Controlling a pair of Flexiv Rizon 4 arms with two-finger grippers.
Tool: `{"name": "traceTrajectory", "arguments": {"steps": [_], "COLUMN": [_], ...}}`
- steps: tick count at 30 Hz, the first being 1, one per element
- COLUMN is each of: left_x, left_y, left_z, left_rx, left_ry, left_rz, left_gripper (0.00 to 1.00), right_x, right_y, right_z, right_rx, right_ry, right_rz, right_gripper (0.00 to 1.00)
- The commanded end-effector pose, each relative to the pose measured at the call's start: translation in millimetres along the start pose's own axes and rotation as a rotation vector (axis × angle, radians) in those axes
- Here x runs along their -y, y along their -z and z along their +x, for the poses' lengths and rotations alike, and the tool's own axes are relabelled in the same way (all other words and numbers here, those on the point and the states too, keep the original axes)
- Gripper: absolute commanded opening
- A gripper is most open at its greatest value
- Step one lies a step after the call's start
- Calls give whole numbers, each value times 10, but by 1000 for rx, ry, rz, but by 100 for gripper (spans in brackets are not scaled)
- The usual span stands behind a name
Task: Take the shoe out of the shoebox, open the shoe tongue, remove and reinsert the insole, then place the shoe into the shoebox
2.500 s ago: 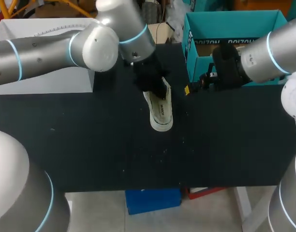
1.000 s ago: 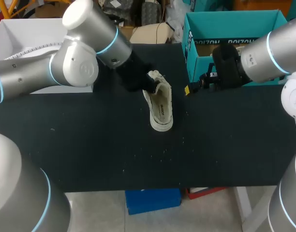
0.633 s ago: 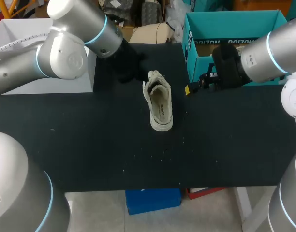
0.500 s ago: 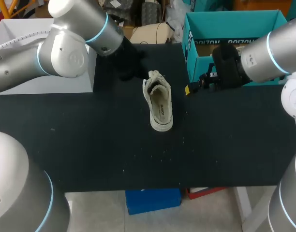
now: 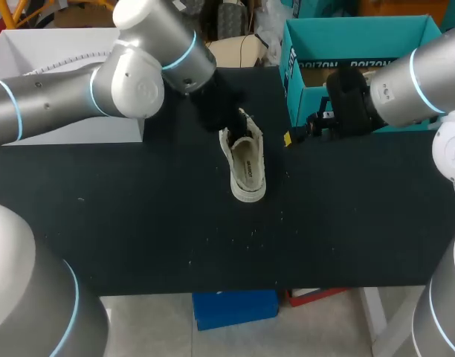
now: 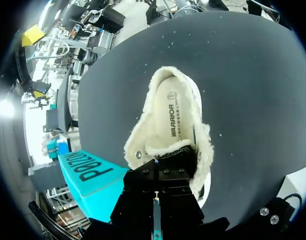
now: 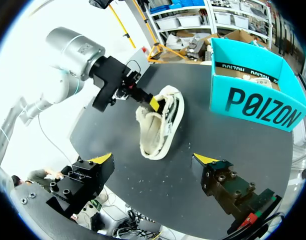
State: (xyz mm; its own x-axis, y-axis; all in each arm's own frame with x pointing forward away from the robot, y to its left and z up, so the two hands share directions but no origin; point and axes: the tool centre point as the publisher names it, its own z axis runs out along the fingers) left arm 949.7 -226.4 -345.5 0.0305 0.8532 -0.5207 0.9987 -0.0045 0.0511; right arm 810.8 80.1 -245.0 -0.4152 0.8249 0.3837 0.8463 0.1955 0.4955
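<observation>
A pale, fleece-lined shoe (image 5: 247,169) lay on the black desk (image 5: 138,223), out of the teal shoebox (image 5: 290,74), which stood open at the desk's far right side. The shoe's opening faced up, and the printed insole (image 6: 172,112) lay inside it. The left gripper (image 7: 153,104) was down at the shoe's far end, at the fleecy rim of the opening. Its black body hid the contact, so whether it gripped anything could not be told. The right gripper (image 7: 153,159) hung above the desk between the shoe and the shoebox, touching neither. Its fingers (image 7: 100,160) were spread wide, with nothing between them.
</observation>
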Motion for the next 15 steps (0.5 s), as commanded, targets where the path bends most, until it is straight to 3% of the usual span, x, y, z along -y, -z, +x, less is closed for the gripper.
{"name": "traceTrajectory", "arguments": {"steps": [1,6,15], "left_x": [119,176,157], "left_y": [-94,-16,656], "left_z": [74,108,64], "left_rx": [16,25,-45], "left_ry": [21,32,-2], "left_rz": [5,-2,-44], "left_gripper": [0,0,0], "right_x": [-7,-7,-7], "right_y": [-6,-6,-6], "right_z": [10,10,10], "right_rx": [3,3,3], "right_ry": [-1,-1,-1], "right_rz": [2,2,2], "right_gripper": [100,100,100]}}
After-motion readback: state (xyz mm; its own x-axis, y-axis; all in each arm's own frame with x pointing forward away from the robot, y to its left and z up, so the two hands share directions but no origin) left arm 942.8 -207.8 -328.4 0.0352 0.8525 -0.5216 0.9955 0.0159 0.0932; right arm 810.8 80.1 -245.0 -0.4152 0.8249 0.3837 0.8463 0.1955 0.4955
